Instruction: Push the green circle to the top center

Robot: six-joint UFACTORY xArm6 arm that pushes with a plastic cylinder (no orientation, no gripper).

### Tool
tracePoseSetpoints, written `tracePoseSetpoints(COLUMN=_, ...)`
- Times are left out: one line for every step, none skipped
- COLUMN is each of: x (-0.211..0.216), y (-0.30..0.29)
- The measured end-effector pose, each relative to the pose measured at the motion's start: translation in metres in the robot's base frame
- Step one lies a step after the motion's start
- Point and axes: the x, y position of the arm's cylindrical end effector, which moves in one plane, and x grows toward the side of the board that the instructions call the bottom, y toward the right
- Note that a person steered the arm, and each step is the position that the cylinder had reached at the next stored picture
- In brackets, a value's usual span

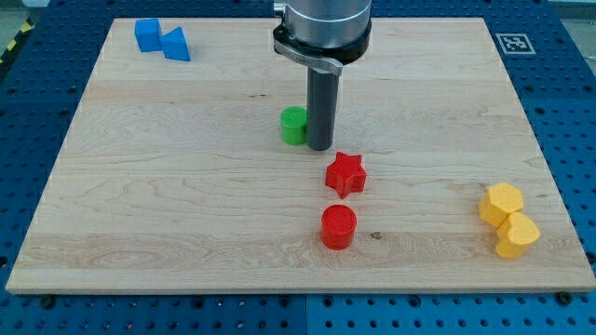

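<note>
The green circle [293,125] is a short green cylinder a little above the board's middle. My tip [320,147] touches the board right beside it, against its right side. The rod rises from there to the arm's grey housing at the view's top centre. The rod hides a sliver of the green circle's right edge.
A red star [345,174] lies just below and right of my tip, with a red cylinder [338,227] below it. Two blue blocks [160,39] sit at the top left corner. Two yellow blocks [507,219] sit at the lower right. The wooden board [186,205] lies on a blue perforated table.
</note>
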Motion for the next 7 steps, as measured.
tracePoseSetpoints(x=0.017, y=-0.003)
tracePoseSetpoints(x=0.014, y=-0.014)
tracePoseSetpoints(x=-0.013, y=-0.016)
tracePoseSetpoints(x=-0.02, y=-0.019)
tracePoseSetpoints(x=-0.017, y=-0.045)
tracePoseSetpoints(x=-0.017, y=-0.063)
tracePoseSetpoints(x=-0.017, y=-0.063)
